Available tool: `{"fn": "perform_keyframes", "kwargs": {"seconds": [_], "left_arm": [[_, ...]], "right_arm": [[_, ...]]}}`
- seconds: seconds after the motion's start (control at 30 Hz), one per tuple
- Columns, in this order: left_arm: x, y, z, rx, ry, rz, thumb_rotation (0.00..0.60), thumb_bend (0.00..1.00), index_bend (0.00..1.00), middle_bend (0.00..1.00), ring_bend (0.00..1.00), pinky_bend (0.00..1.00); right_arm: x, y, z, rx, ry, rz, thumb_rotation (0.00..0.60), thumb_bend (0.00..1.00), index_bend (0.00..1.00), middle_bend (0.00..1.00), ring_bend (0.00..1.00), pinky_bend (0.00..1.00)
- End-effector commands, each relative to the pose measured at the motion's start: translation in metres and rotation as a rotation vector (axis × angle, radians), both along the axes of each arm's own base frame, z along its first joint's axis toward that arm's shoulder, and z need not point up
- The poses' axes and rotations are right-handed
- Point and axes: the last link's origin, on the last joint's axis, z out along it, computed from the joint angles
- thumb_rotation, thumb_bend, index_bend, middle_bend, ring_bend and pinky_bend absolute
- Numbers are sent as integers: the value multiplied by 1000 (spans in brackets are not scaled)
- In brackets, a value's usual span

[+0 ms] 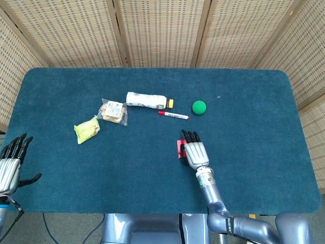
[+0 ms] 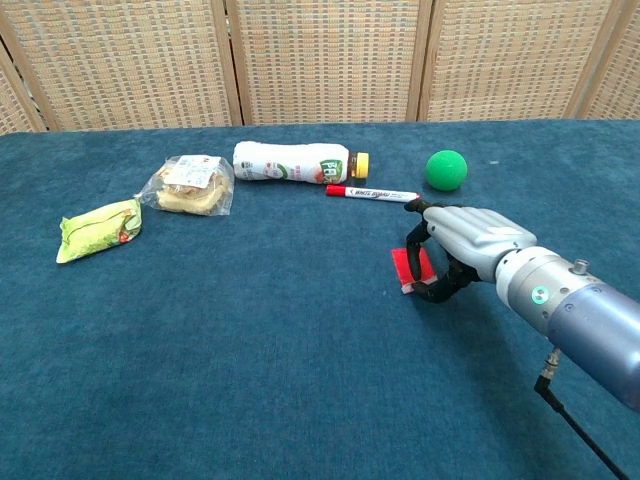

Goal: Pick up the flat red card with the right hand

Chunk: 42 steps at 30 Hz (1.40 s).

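Right hand is seen curled over the red card, fingers above and thumb below its near edge; the card appears pinched and tilted a little off the cloth, though a firm grip cannot be confirmed from either view. From the head view the hand covers most of the card, so only a red strip shows at its left side. Such a claw-like posture is judged suited to a flat thing — an edge must be raised before it can be lifted. The card lies near the table's middle, on the blue cloth.

Further out, a marker with a red cap is laid just beyond the hand; small print is borne on its barrel, too fine to be read with confidence. A green ball rests beside it. A bottle on its side carries green lettering, not legible. Two snack packets are set further left. Left hand is held open at the table's edge — idle.
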Motion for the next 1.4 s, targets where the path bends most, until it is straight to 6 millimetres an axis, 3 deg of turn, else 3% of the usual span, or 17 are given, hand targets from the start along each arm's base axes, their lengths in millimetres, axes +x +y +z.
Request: {"fn": "perform_keyframes", "kwargs": {"seconds": [0.03, 0.8, 1.13, 1.4], "left_arm": [[0, 0, -1, -2, 2, 1, 600, 100, 0, 0, 0, 103], [-4, 4, -2, -6, 6, 19, 600, 100, 0, 0, 0, 103], [-3, 3, 0, 0, -1, 15, 600, 101, 0, 0, 0, 103], [-1, 2, 3, 7, -9, 8, 600, 100, 0, 0, 0, 103]], "right_arm": [[1, -2, 0, -1, 4, 2, 600, 585, 627, 71, 0, 0], [37, -49, 7, -47, 18, 32, 600, 578, 617, 82, 0, 0], [52, -64, 52, -154, -52, 63, 600, 576, 615, 87, 0, 1], [50, -49, 89, -176, -154, 56, 600, 563, 614, 81, 0, 1]]}}
